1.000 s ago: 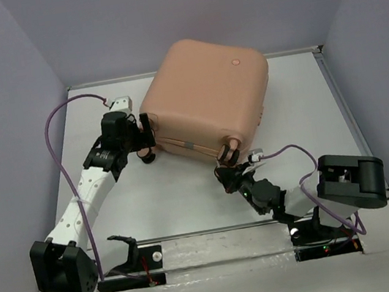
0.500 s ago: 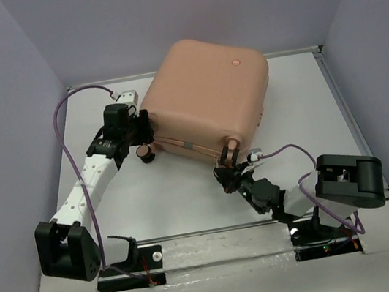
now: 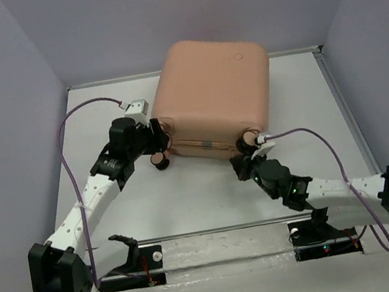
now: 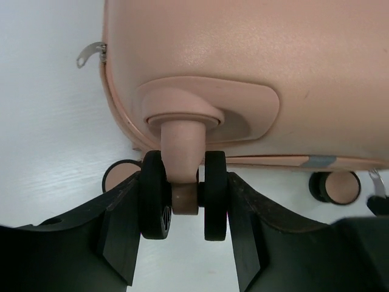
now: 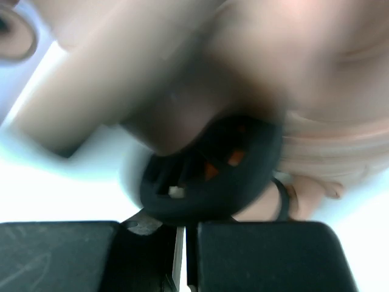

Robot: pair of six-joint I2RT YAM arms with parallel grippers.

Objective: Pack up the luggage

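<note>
The luggage (image 3: 212,91) is a peach-pink hard-shell suitcase lying closed and flat at the back middle of the table. My left gripper (image 3: 158,140) is at its near left corner. In the left wrist view its fingers (image 4: 121,237) press on both sides of a twin black caster wheel (image 4: 154,194) under the luggage (image 4: 255,55). My right gripper (image 3: 245,161) is at the near right corner, shut. Its tips (image 5: 185,228) sit right against another black caster wheel (image 5: 213,164), blurred and very close.
A second caster (image 3: 159,159) sticks out below the left corner, and one more (image 4: 333,185) shows on the right in the left wrist view. A metal zip pull (image 4: 90,52) hangs at the shell's seam. Grey walls enclose the white table (image 3: 188,199).
The luggage has turned partway toward square with the table. My left gripper has closed onto the caster wheel. My right arm has stretched out, following the near right corner.
</note>
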